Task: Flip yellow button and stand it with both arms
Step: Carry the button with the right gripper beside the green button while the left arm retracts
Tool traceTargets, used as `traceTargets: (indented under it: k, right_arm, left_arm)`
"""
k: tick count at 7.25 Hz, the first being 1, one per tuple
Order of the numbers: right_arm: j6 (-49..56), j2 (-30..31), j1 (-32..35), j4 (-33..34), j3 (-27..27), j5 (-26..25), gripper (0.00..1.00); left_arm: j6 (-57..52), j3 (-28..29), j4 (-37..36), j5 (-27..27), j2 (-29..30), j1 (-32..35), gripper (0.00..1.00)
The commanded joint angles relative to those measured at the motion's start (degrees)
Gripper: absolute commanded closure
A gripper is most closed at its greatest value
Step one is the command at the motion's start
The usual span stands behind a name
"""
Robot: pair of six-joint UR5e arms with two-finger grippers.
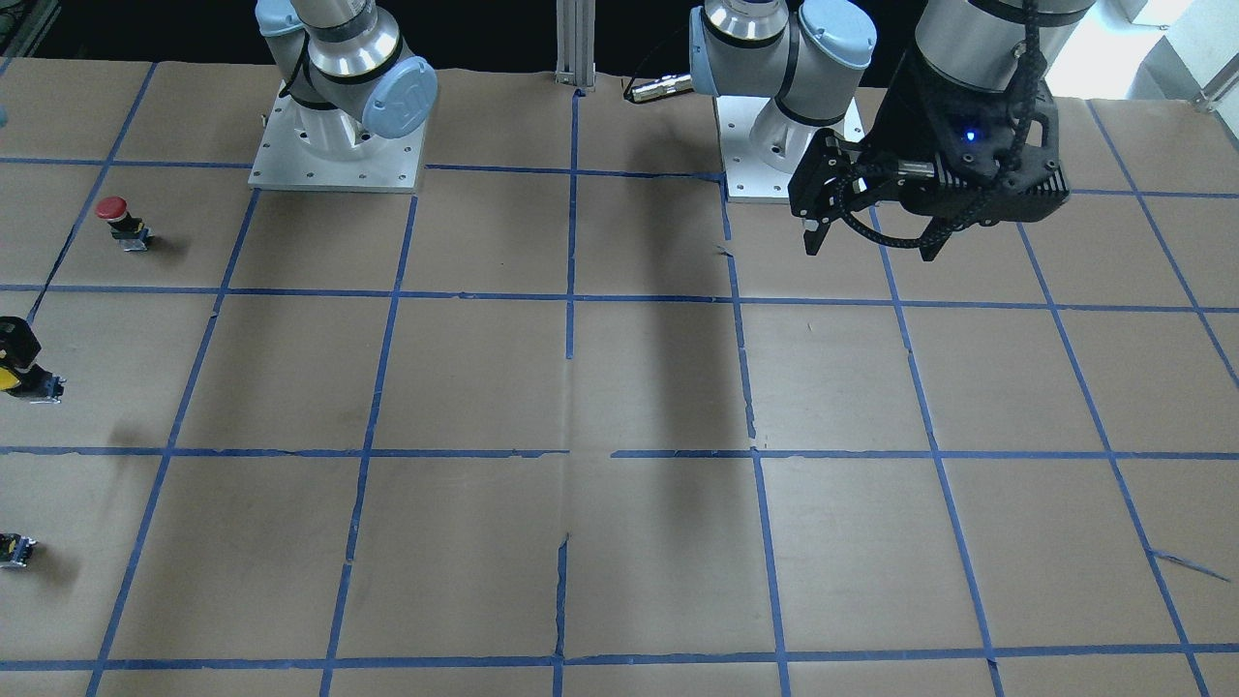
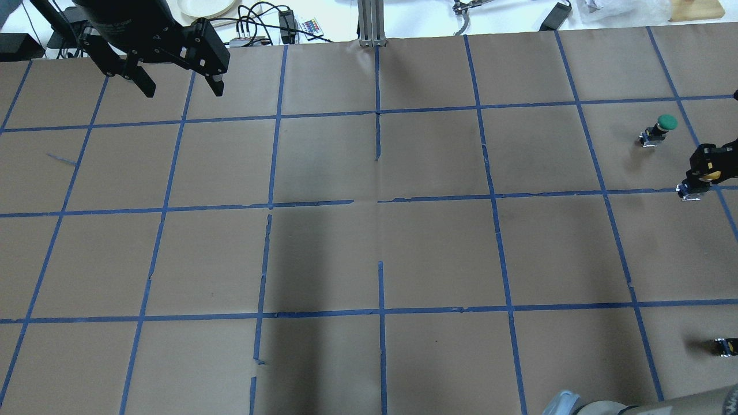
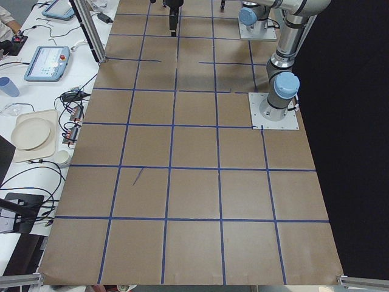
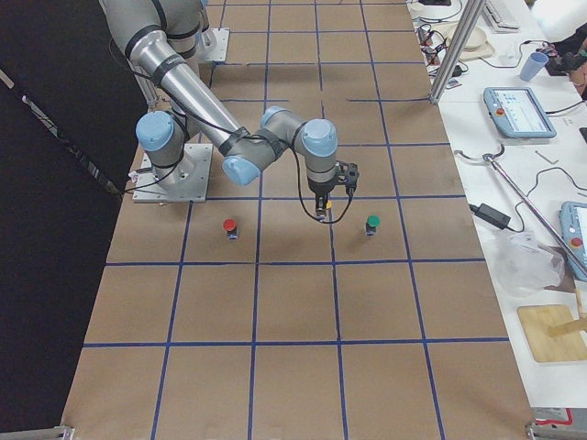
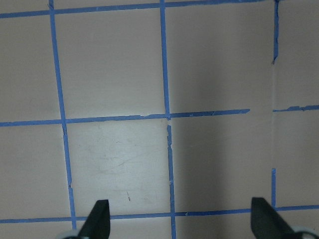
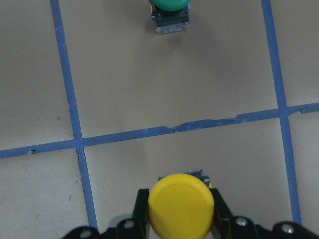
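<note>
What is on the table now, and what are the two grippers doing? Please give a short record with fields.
Left gripper: open, empty, raised
Right gripper: shut on yellow button, cap toward wrist camera
Green button: upright, cap up, free
Red button: upright, cap up, free

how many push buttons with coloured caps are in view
3. The red button and the green button stand on the table; the yellow button is between them, gripped in the right tool.

Red button (image 1: 121,221) and green button (image 2: 658,129) stand on the tape-gridded table (image 1: 465,378).
</note>
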State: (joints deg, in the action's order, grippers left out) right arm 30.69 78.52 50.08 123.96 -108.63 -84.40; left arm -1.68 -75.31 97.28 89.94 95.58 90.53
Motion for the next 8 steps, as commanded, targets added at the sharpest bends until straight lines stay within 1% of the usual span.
traceTargets:
  k: [1,3,4,6,7,8]
  right_arm:
    - [-1.3,-1.2,-0.7,3.8,-2.3,0.1,0.97]
    - [-1.1,-2.1,-1.1,9.5,-6.0,-0.1,0.96]
    - [-1.0,-2.2,-1.5,10.0,-7.0,-0.1,0.96]
    - [-0.5,-2.2,-2.4,10.0,-7.3,-0.1,0.93]
    - [-0.6,-2.5,-2.4,10.0,-7.4,-0.2,0.88]
    - [-0.6,-2.5,-2.4,10.0,-7.4,-0.2,0.76]
  left_arm:
    - [0.0,0.2,0.1,-0.2,-0.1,0.0,0.0]
    - [0.0,0.3,0.1,-0.3,0.1,0.1,0.0]
    - [0.0,0.3,0.1,-0.1,-0.1,0.1,0.0]
    - [0.0,0.6,0.1,-0.3,-0.2,0.0,0.0]
    - [0.0,0.5,0.1,-0.3,0.0,0.0,0.0]
    - [0.0,0.6,0.1,-0.4,0.0,0.0,0.0]
